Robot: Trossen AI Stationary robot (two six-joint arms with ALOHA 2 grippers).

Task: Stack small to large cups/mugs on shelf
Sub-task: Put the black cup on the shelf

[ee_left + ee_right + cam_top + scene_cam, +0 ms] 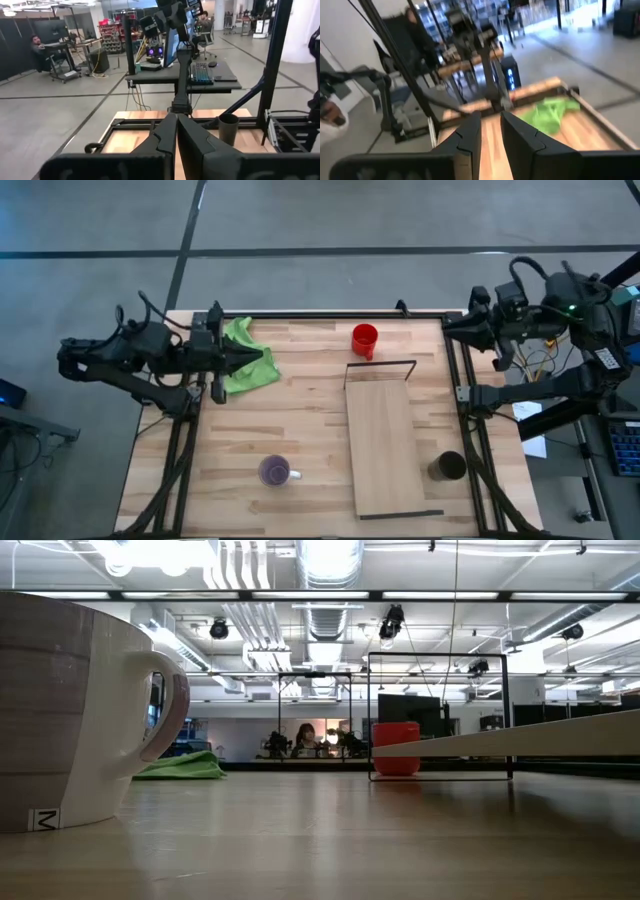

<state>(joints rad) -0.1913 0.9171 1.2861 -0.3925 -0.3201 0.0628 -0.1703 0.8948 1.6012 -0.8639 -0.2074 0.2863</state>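
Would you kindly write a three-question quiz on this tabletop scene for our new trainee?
1. True or false: the red cup already stands on the shelf.
2. Which cup sits nearest the right arm's side of the table? A) the purple cup B) the black cup C) the red cup
3. Fill in: the left gripper hovers over the green ____.

Key
1. False: it stands on the table beyond the shelf's wire end.
2. B: it sits just off the shelf's long edge, on the right arm's side.
3. cloth. The right gripper is moving above the table's edge.
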